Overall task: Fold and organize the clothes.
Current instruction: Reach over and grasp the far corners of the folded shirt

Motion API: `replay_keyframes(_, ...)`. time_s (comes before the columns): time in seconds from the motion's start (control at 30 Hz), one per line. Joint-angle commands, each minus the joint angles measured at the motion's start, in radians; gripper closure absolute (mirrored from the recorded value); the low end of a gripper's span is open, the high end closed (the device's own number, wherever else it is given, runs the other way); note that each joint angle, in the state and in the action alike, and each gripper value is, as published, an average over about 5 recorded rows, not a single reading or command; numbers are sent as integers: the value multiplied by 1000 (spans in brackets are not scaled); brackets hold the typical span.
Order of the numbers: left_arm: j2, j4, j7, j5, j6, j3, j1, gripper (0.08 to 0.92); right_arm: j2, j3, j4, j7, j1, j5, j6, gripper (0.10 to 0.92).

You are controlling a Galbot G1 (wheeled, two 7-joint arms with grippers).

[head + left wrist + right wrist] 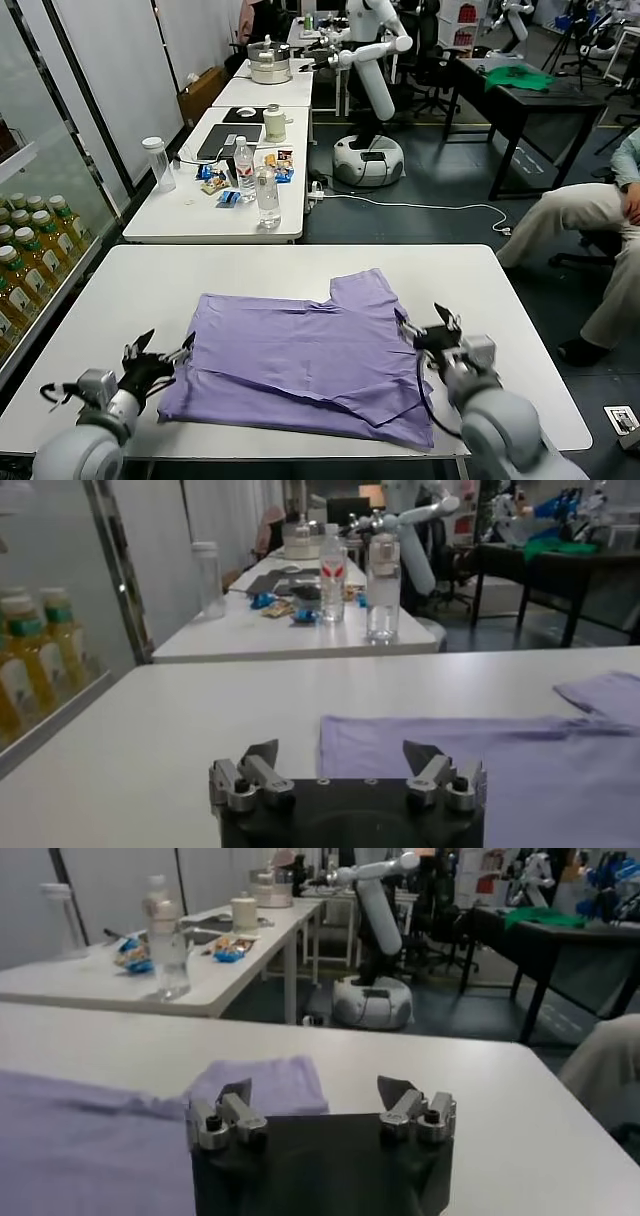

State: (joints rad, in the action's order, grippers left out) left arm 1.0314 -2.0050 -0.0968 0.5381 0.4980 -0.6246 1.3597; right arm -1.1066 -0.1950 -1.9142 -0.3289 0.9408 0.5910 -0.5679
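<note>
The lavender-purple T-shirt lies partly folded on the white table, with one sleeve sticking out at the far right. No printed graphic shows. My left gripper is open and empty, just off the shirt's left edge. My right gripper is open and empty at the shirt's right edge. The left wrist view shows the left gripper before the shirt's edge. The right wrist view shows the right gripper with the shirt to one side.
A second white table behind holds several water bottles, snack packets and a laptop. Shelves of drink bottles stand behind glass at the left. A seated person is at the right. Another robot stands farther back.
</note>
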Motion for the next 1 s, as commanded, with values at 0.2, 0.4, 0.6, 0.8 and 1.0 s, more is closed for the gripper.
replay_keyframes(0.2,-32,546,140,-49,-43,213,-462,177,-202,131,563,41,-436,-72,-7,203)
replay_keyframes(0.4,-23,617,188,-67,-55,241,-513,177,-266,114,714,55,-470,-132,20,203)
replay_keyframes(0.6,-19,678,214,-79,-68,262,-554,177,-290,104,774,55,-462,-145,47,203)
replay_keyframes(0.8,-19,719,223,-87,-74,271,-580,177,-296,101,778,55,-440,-139,61,203)
replay_keyframes(1.0,-18,718,231,-89,-72,273,-580,177,-291,101,752,35,-421,-111,48,203)
